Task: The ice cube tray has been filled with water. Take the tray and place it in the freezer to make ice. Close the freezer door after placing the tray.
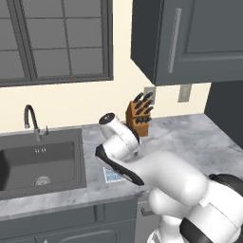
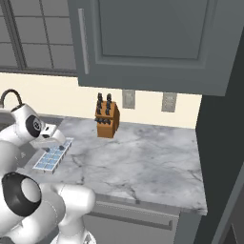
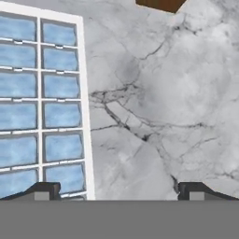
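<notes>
The ice cube tray (image 3: 39,100) lies flat on the marble counter, its white grid holding pale blue water (image 3: 60,86) in two rows of cells. In the right base view the ice cube tray (image 2: 51,156) sits near the counter's front left, beside the sink. My gripper (image 2: 55,138) hangs just above its nearer half, pointing down. In the hand view my gripper (image 3: 120,191) is open. One fingertip is over the tray's edge cells and the other over bare marble. In the left base view my arm hides most of the ice cube tray (image 1: 112,176). The freezer and the freezer door are out of view.
A wooden knife block (image 2: 106,119) stands at the back wall behind the tray. The sink (image 1: 28,182) with its black tap (image 1: 31,118) lies to the left. Dark wall cabinets (image 2: 143,43) hang overhead. A tall dark panel (image 2: 219,133) closes the counter's right end.
</notes>
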### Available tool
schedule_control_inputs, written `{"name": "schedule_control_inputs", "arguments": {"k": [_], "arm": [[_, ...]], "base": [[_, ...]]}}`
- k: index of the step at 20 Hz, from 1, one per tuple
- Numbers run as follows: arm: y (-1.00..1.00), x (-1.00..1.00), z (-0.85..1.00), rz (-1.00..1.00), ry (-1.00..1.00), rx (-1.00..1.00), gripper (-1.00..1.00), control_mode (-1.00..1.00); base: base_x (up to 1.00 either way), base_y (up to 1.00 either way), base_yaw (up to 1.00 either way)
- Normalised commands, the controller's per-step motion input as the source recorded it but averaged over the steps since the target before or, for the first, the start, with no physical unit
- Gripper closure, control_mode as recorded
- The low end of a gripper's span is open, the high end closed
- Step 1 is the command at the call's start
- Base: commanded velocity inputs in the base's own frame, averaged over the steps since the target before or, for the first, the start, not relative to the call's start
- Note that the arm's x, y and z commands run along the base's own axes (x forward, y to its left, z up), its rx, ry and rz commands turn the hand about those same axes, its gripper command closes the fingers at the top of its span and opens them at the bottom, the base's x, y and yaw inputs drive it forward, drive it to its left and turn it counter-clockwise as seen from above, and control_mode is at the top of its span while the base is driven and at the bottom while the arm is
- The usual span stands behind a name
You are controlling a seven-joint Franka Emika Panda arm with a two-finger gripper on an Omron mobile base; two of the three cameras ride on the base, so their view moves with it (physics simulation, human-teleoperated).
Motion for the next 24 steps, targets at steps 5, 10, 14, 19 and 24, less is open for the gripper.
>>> {"name": "schedule_control_inputs", "arguments": {"k": [5,10,14,19,24], "arm": [[-0.09,-0.21,0.0,0.02,0.0,-0.05,-1.0,-1.0],[-0.07,-0.56,-0.15,0.24,0.0,0.0,-1.0,-1.0],[0.0,-0.63,-0.2,0.48,0.0,0.0,-1.0,-1.0],[0.0,-0.3,-0.06,0.49,0.0,0.0,-1.0,-1.0],[0.0,-0.01,0.0,0.4,0.0,0.0,-1.0,-1.0]], "base": [[0.0,0.0,0.0],[0.0,0.0,0.0],[0.0,0.0,0.0],[0.0,0.0,0.0],[0.0,0.0,0.0]]}}
